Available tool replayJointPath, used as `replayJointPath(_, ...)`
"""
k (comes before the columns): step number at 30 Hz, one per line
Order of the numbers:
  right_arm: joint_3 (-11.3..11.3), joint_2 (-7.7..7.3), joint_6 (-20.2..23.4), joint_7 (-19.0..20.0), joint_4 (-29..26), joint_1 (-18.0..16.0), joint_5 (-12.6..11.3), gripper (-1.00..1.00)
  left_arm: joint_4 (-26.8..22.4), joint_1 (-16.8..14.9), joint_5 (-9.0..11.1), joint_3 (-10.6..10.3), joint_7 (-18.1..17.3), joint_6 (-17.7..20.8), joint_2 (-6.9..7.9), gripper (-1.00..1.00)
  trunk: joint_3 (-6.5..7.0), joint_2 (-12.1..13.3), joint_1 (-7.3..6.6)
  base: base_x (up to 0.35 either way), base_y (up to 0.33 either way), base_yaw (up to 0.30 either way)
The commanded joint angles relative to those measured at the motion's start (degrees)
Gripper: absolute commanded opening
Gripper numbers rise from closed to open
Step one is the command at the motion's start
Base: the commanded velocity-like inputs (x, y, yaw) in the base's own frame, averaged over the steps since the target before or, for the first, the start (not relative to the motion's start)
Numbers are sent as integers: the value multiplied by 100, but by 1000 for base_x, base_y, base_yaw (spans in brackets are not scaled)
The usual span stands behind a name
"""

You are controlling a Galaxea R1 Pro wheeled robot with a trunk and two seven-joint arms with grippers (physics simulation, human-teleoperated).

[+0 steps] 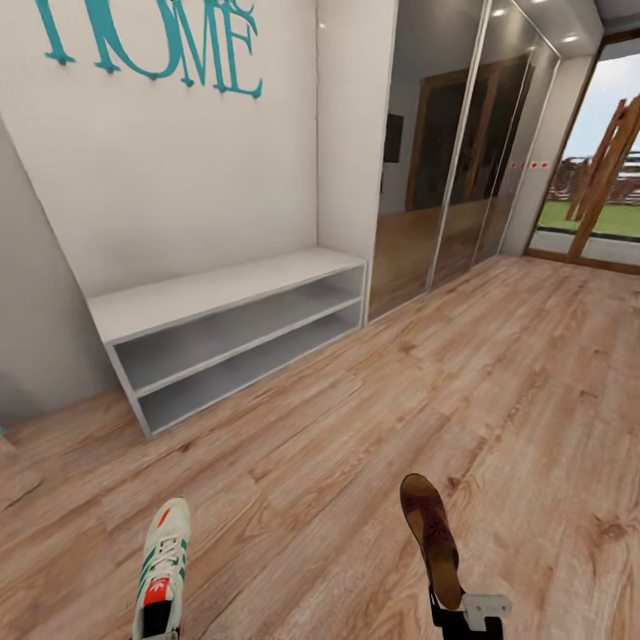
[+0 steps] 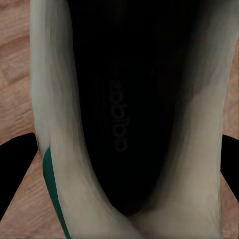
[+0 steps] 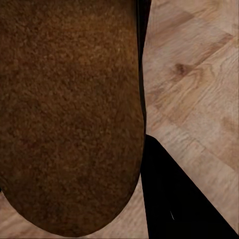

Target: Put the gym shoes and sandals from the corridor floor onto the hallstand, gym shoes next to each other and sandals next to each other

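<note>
Sneaker point(image 1: 163, 569): white, with green stripes and a red-orange tongue patch, it sits at the lower left of your head view, toe pointing away from you, above the floor point(image 1: 338, 462). In the left wrist view you look straight into the sneaker's point(image 2: 124, 114) dark opening, its pale collar and a green stripe at the edge; black finger point(image 2: 15, 169) shapes flank it on both sides, so your left gripper is grasping the sneaker.

Rack point(image 1: 222, 338): a light grey low bench with two open shelves, it stands against the white wall beyond the sneaker, well apart from both shoes. Nothing lies on its top or shelves. Teal lettering point(image 1: 151, 40) hangs on the wall above it, and mirrored doors point(image 1: 453, 151) run along to its right.

Sandal point(image 1: 431, 538): dark brown, it shows at the lower right of your head view, tipped up with its toe away from you, its heel end meeting your right gripper point(image 1: 467, 613). In the right wrist view the sandal's point(image 3: 69, 114) brown fuzzy surface lies beside one black finger point(image 3: 174, 199); the right gripper appears clenched on the sandal.
</note>
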Motion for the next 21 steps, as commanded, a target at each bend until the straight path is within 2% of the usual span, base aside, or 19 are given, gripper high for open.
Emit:
replayJointPath(1,25,-2,-13,-34,2,-3,-8,-100,28,-7,-11,51,-43,-11,-5,-100,-4,-2,-1,0,284,281)
replayJointPath(6,25,-2,-13,-36,2,-2,-12,-100,74,-7,-14,49,-43,-11,-3,-100,-4,-2,-1,0,163,281)
replayJointPath(21,25,7,-13,-32,2,-5,-8,-100,82,-7,-19,44,-41,4,-5,-100,-4,-2,-1,0,7,281)
